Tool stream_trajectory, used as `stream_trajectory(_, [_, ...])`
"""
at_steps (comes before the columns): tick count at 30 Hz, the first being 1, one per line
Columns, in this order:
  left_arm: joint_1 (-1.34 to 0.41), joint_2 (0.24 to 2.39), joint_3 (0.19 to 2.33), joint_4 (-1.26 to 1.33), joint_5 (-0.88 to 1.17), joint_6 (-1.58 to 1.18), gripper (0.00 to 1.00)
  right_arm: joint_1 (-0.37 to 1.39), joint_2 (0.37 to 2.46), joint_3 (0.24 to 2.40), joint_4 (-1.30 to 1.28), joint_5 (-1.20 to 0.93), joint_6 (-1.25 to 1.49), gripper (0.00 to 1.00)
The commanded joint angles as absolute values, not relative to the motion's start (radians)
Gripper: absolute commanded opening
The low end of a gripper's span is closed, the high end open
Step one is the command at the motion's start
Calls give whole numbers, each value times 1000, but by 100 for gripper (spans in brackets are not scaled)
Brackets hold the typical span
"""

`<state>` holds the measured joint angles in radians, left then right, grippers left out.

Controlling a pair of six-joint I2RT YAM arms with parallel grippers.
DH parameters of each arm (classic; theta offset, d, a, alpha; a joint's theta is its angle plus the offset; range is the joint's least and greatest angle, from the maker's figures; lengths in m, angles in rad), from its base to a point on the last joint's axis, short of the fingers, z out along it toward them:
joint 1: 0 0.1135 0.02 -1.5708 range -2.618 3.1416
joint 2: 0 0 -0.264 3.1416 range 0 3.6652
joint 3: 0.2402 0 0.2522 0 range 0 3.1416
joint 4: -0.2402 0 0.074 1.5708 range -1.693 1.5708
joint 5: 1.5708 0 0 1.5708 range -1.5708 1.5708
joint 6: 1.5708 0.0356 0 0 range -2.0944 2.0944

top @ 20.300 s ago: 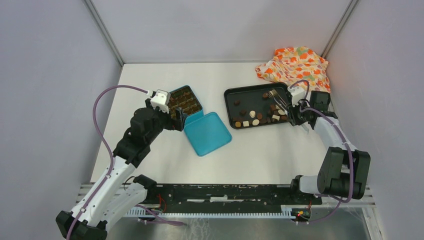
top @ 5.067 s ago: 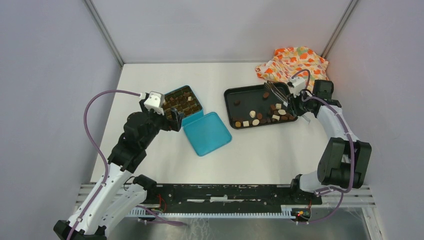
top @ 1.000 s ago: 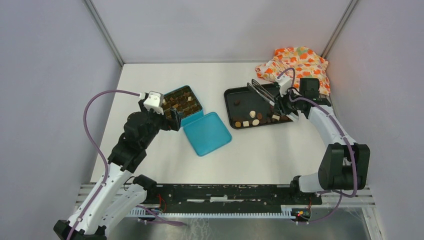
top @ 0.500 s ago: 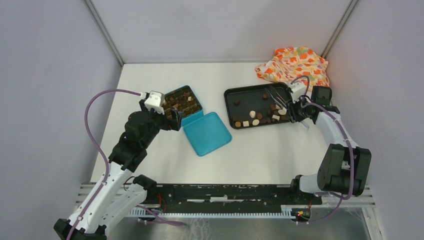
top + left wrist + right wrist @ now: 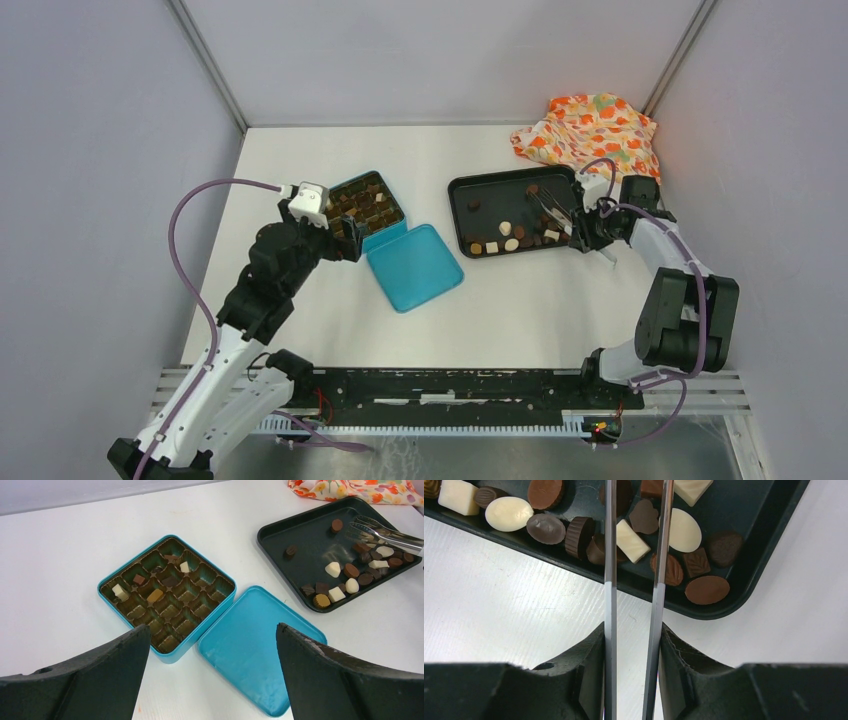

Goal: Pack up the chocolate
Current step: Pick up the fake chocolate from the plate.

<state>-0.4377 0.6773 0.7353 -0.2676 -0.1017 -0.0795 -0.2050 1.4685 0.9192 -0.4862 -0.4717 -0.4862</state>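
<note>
Several pieces of chocolate (image 5: 510, 240), dark, brown and cream-white, lie in the black tray (image 5: 490, 195). A few more chocolate pieces (image 5: 155, 596) sit in the cells of the open teal tin (image 5: 175, 657). My right gripper (image 5: 631, 630) is shut on the metal tongs (image 5: 610, 580), whose two arms reach out over the chocolate (image 5: 684, 530) in the tray's near right corner (image 5: 749, 575). The tong tips run past the top of the right wrist view. My left gripper (image 5: 211, 626) hangs open above the near edge of the tin and its lid (image 5: 260, 645), holding nothing.
The teal lid (image 5: 415, 267) lies flat against the tin (image 5: 392, 196) on its near right side. An orange flowery cloth (image 5: 590, 130) is bunched at the back right corner, just behind the tray. Grey walls close in the white table on three sides.
My right arm swung the tongs back from the tray's left-middle to its right end and lowered them over the pieces there. The left arm has not moved.
</note>
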Motion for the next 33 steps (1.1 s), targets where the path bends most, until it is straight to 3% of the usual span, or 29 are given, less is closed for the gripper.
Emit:
stream_trajectory(1, [-433, 664, 755, -250, -91, -79, 100, -211, 1477, 940, -470, -485, -492, 42])
stream_trajectory(33, [-433, 658, 753, -247, -83, -83, 100, -132, 1627, 1075, -449, -371, -466, 43])
